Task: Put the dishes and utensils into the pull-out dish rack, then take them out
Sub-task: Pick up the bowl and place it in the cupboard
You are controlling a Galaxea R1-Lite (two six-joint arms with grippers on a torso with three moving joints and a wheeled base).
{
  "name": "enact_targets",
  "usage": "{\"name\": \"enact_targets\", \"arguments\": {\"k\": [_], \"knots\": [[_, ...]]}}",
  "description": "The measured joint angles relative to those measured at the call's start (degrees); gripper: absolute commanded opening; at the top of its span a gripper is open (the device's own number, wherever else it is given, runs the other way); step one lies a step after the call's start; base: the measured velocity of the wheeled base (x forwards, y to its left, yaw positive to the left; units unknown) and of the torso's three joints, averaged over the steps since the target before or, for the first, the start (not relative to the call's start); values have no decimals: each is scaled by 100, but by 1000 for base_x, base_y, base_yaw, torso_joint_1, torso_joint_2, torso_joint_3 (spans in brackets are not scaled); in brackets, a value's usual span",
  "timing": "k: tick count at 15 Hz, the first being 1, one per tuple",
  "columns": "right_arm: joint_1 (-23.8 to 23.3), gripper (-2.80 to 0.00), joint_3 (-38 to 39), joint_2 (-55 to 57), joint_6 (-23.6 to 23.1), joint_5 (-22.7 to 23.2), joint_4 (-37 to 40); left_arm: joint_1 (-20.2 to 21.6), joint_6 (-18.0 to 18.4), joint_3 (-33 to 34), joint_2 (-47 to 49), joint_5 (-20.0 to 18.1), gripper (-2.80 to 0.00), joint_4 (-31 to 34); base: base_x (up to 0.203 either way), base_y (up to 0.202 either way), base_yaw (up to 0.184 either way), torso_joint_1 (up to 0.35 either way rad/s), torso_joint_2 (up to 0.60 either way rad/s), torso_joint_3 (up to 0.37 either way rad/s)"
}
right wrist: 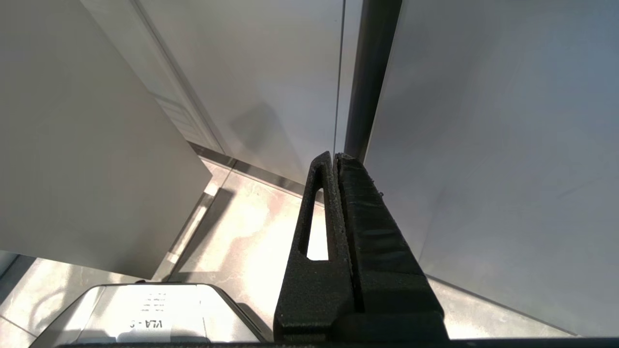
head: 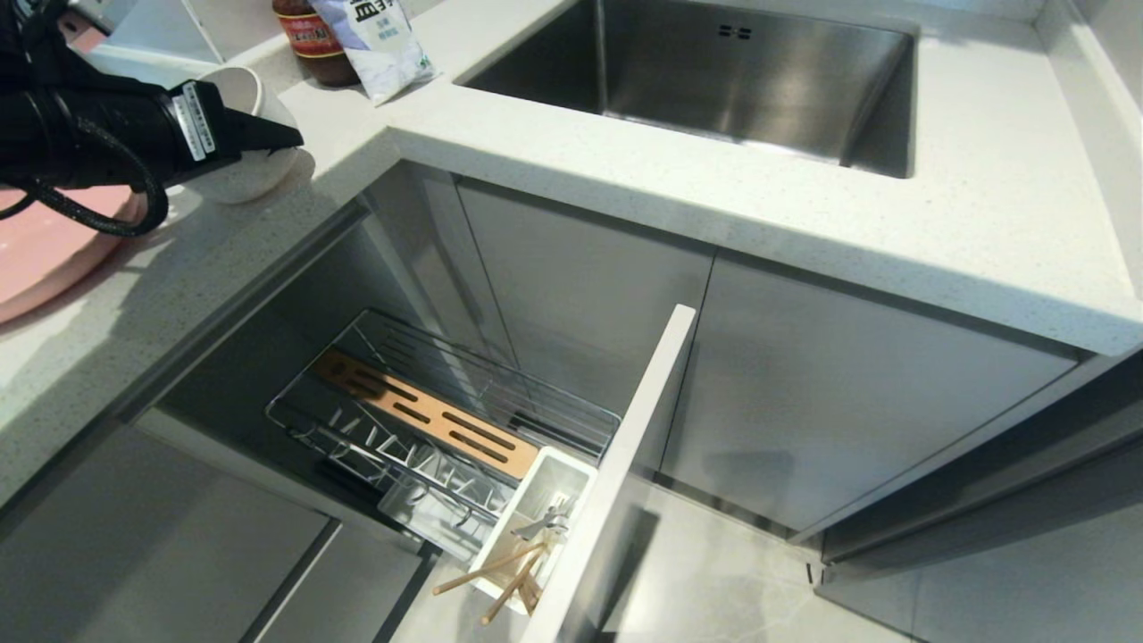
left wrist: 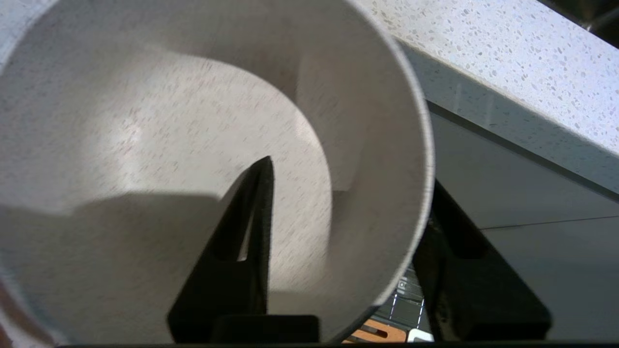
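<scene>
The left gripper (head: 284, 138) reaches over the counter (head: 804, 205) at the bowl (head: 254, 170), near the pink plate (head: 45, 250); its wrist view has one finger (left wrist: 246, 241) inside the bowl (left wrist: 169, 145), the other outside the rim, narrowed around the wall; the right gripper (right wrist: 337, 159) is closed, empty, above the floor (right wrist: 242, 241).

Head view: high, downward. Left wrist: close on bowl (left wrist: 193, 145). Right wrist: floorward.

Bright, even light overhead; glare whitens the floor (right wrist: 251, 241) in the right wrist view, and the close bowl (left wrist: 169, 145) looks soft, shadowed at lower left.
</scene>
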Motion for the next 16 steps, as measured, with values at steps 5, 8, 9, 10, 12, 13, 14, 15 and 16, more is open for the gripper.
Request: {"name": "enact_targets", "arguments": {"k": [5,8,9,10,12,13,14,15,16], "knots": [[0,-280,0,0,0,0,0,-13,5,70,-100,6,-280,-33,0,0,0,0,0,0],[0,-280,0,0,0,0,0,-88,-12,149,-225,9,-280,-2,0,0,0,0,0,0],[0,-280,0,0,0,0,0,-122,-20,178,-291,9,-280,27,0,0,0,0,0,0],[0,-280,0,0,2,2,-1,-166,-30,206,-381,12,-280,77,0,0,0,0,0,0],[0,-280,0,0,0,0,0,-241,-39,242,-626,16,-280,354,0,0,0,0,0,0],[0,-280,0,0,0,0,0,-268,-45,254,-790,17,-280,542,0,0,0,0,0,0],[0,-280,0,0,0,2,0,-301,-48,273,-970,23,-280,659,0,0,0,0,0,0],[0,-280,0,0,0,1,0,-335,-48,332,-1183,57,-280,696,0,0,0,0,0,0],[0,-280,0,0,0,0,0,-387,-50,421,-1406,113,-280,708,0,0,0,0,0,0]]}}
